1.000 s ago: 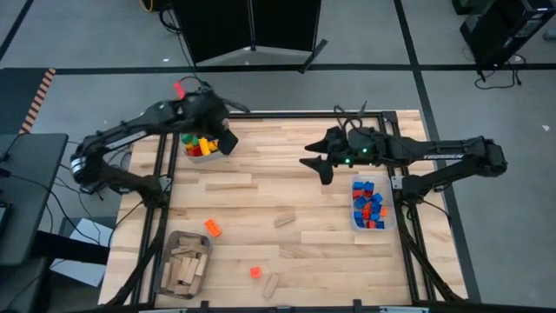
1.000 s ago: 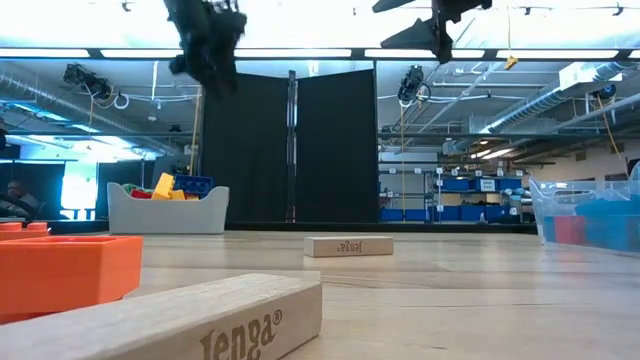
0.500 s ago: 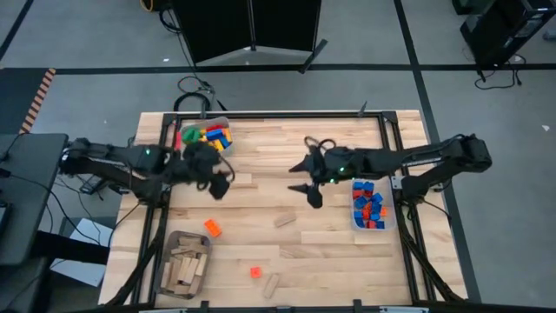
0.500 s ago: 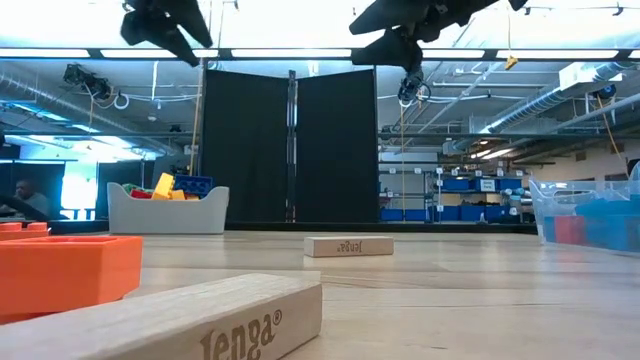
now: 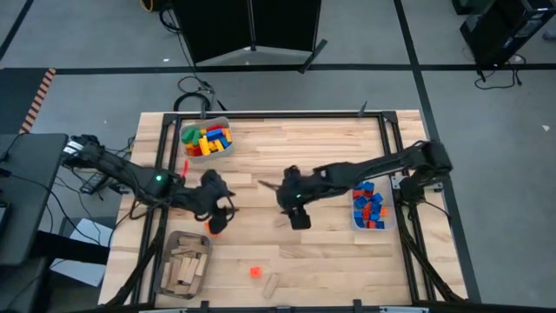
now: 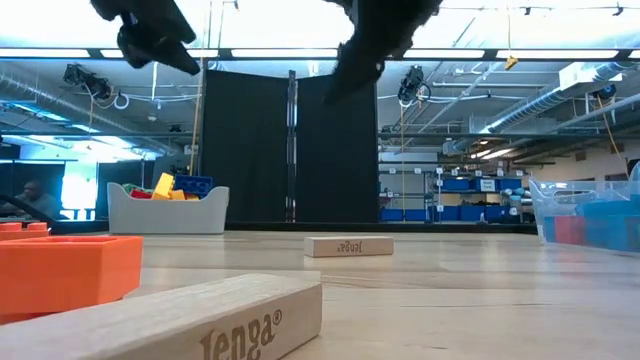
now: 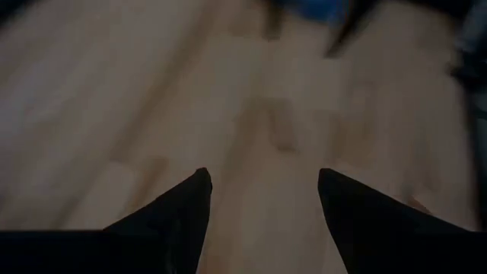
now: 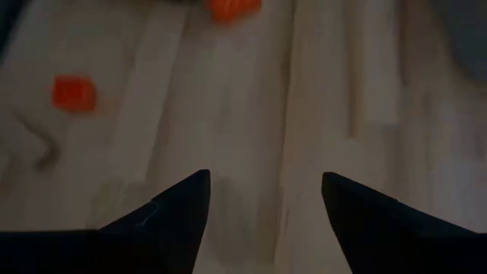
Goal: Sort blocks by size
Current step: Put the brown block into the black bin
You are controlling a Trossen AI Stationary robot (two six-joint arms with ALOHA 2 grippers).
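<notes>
On the desk [image 5: 261,174], your left gripper [image 5: 217,217] hangs with fingers wide over the orange brick [image 5: 212,229]; center it before closing. Further along, your right gripper [image 5: 298,217], fingers also wide, is above a tan wooden piece [image 5: 284,221]; line up with its long side.

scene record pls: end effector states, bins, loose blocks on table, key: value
left end effector: open, empty, over the orange brick near the table's left-front area
right end effector: open, empty, over mid-table by a tan wooden piece
grey bin: back left, mixed coloured bricks
clear bin: right side, blue and red bricks
wood bin: front left, tan wooden pieces
loose on table: small orange brick, tan pieces near front
</notes>
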